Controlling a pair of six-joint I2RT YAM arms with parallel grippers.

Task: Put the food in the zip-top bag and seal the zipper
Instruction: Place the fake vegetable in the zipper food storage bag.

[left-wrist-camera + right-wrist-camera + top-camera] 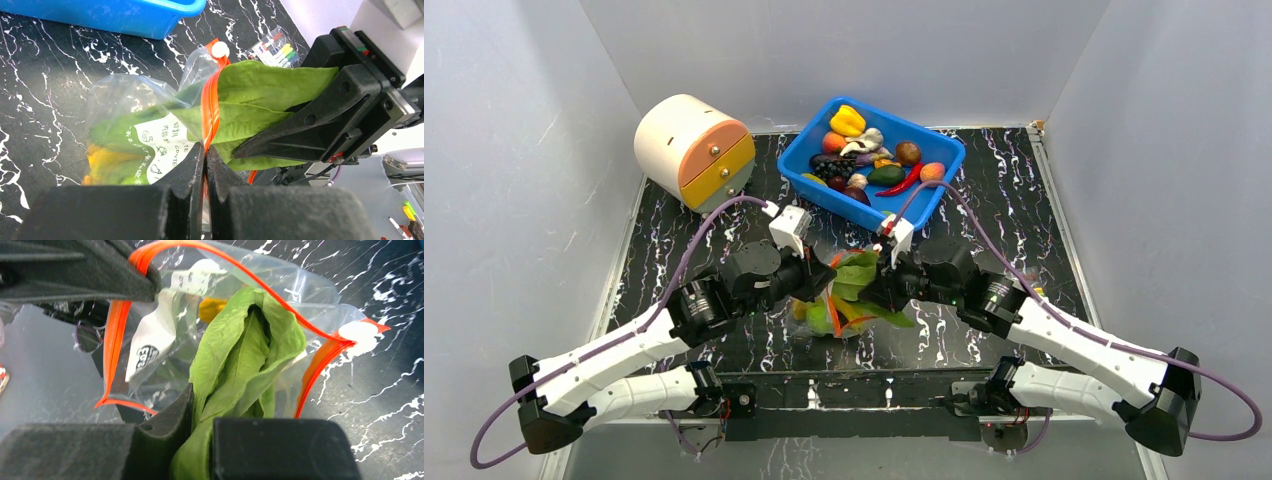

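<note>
The clear zip-top bag [829, 310] lies mid-table between both arms, its mouth held open. My left gripper [206, 150] is shut on the bag's orange-red zipper strip [210, 107] at the mouth. My right gripper [202, 412] is shut on the long green leaves [245, 360], which poke partway through the open mouth of the bag [165, 345]. The leaves also show in the left wrist view [260, 95]. A yellow piece [212, 309] and other food sit inside the bag. The white slider tab [357, 335] sits at one end of the zipper [320, 365].
A rigid blue bin [824, 142] with several toy fruits and vegetables stands at the back centre. A round cream-and-orange drawer box [692, 150] stands at the back left. A small packet of coloured markers [272, 46] lies on the black marbled table [1004, 190] beyond the bag.
</note>
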